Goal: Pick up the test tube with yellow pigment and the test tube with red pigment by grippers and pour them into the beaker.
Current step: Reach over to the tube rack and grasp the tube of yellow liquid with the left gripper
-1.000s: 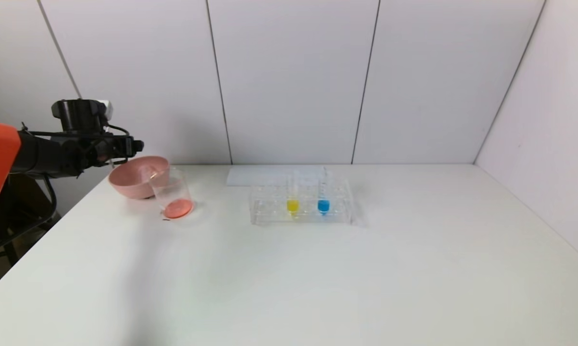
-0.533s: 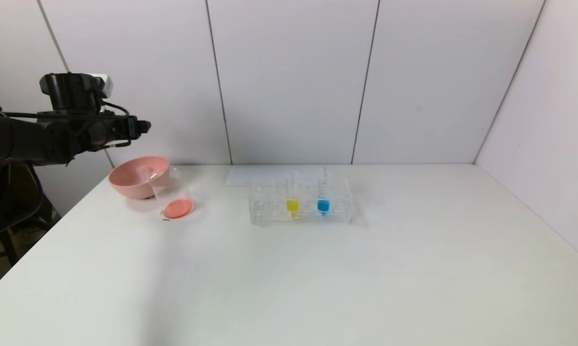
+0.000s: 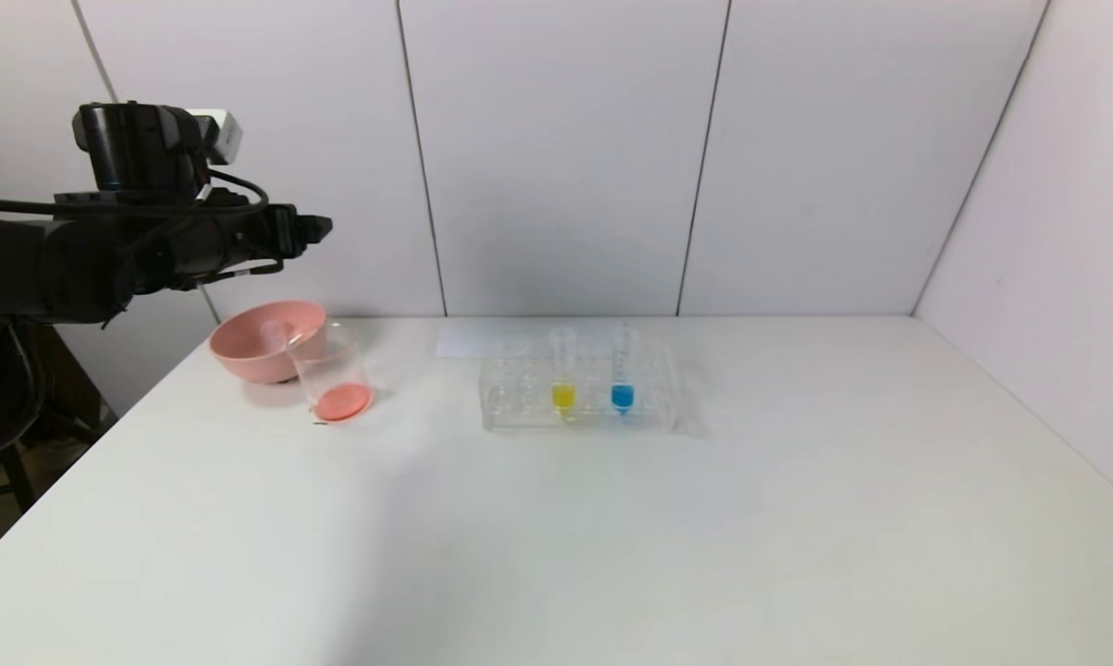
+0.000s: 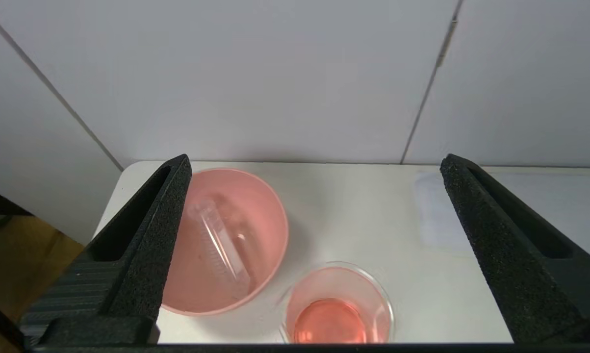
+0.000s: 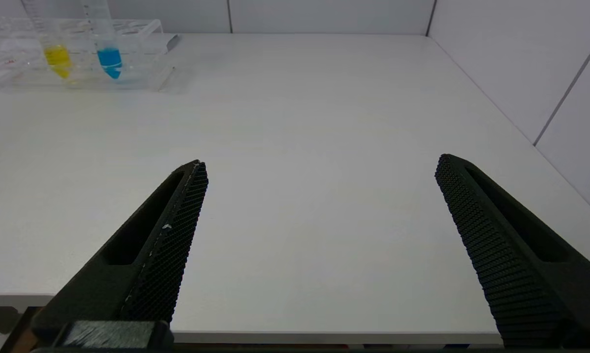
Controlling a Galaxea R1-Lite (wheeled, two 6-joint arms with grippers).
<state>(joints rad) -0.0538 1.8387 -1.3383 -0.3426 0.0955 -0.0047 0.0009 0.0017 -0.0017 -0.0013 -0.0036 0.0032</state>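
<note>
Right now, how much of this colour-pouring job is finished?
About half, it seems. The beaker holds red-orange liquid, and an empty test tube lies in the pink bowl, so the red looks poured. Nothing is in hand: the left gripper hangs above the bowl with open jaws, and the right gripper waits open at the table's near edge. The test tube with yellow pigment still stands in the rack.

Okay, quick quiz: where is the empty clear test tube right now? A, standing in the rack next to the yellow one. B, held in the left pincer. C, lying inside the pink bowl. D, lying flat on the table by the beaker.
C: the left wrist view shows the empty test tube lying slanted inside the pink bowl, beside the beaker that holds red liquid, while the left pincer is open and holds nothing.
</note>
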